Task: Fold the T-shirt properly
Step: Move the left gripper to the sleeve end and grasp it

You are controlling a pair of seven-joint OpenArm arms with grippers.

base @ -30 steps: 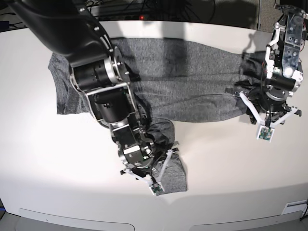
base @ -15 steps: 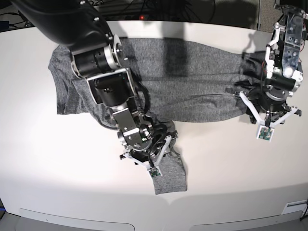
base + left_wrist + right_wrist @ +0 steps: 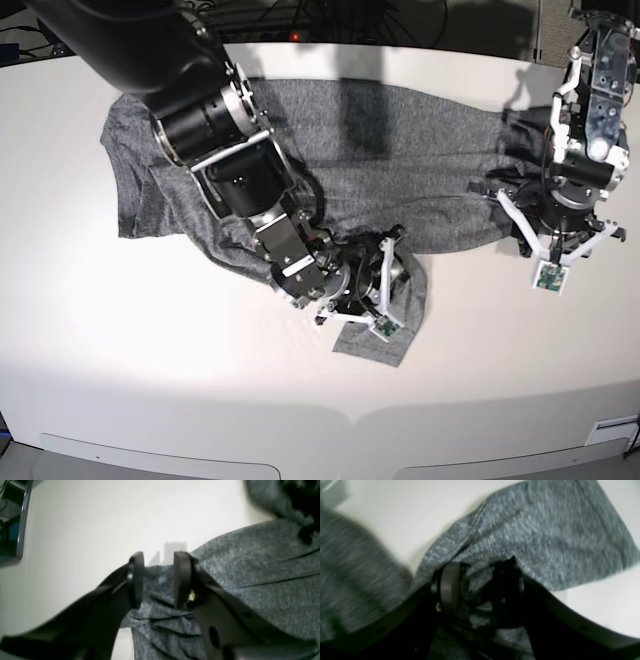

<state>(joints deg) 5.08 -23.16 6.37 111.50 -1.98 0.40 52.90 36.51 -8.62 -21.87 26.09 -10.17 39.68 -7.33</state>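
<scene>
- T-shirt (image 3: 400, 160) lies spread lengthwise across the far half of the white table (image 3: 120, 350); body mostly flat, one sleeve trailing toward the near edge.
- Right gripper (image 3: 372, 285) sits on that trailing sleeve, near mid-table. Wrist view: fabric bunched between the two fingers (image 3: 448, 590), jaws half open around it, so it does not yet grip the sleeve. Cloth drapes over and around the tool, prob. because the open tool is pushing into the sleeve.
- Sleeve end (image 3: 385, 340) fans out flat just past the gripper, toward the near edge; rest of the sleeve runs back under the arm to the body, hidden there.
- Left gripper (image 3: 553, 240) is at the shirt's other end, at the edge of the cloth. Wrist view: jaws stand part-open above a rippled edge of fabric (image 3: 160, 580); visible gap at the left pad. It's not pinching, only hovering over the cloth.
- Wrinkles show below the left tool, but it hovers well clear of that end while the other arm works the sleeve.
- Judgement: early in the fold; sleeve needs bringing in over the body. Risk: thin knit slips or drags the body out of line.
</scene>
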